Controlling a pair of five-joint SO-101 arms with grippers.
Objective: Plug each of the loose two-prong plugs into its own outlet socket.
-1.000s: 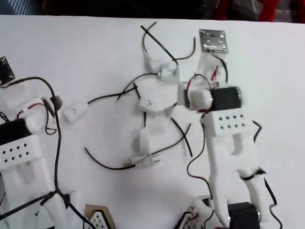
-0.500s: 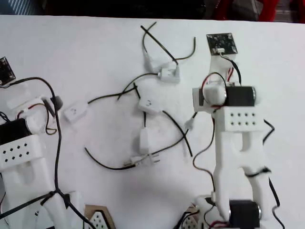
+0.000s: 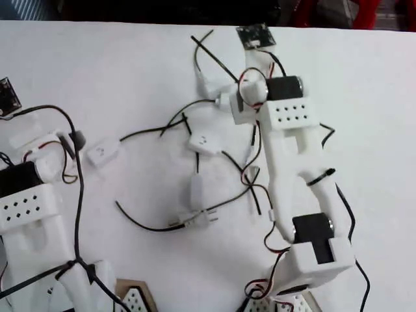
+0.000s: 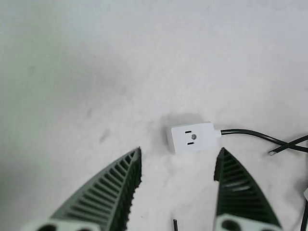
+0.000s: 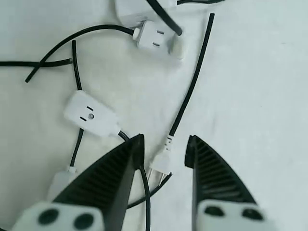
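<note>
Plug (image 5: 161, 169) lay flat on the counter (image 5: 260, 72) between the right gripper's (image 5: 164, 139) parted fingers, prongs toward the wrist, cord trailing away. Left gripper (image 4: 180, 150) hung spread just short of a face-up socket (image 4: 192, 137).

A white table (image 3: 130, 58) carries several white outlet sockets (image 3: 203, 143), loose two-prong plugs (image 3: 198, 220) and black cords (image 5: 196, 72).

White arms (image 3: 292, 162) with black servos (image 3: 312, 229), red-and-black wires (image 3: 247, 174), dark ribbed gripper fingers (image 4: 113, 197).

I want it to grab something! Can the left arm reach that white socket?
Probably yes: the left gripper is open and the socket lies just ahead of it, with nothing in between.
</note>
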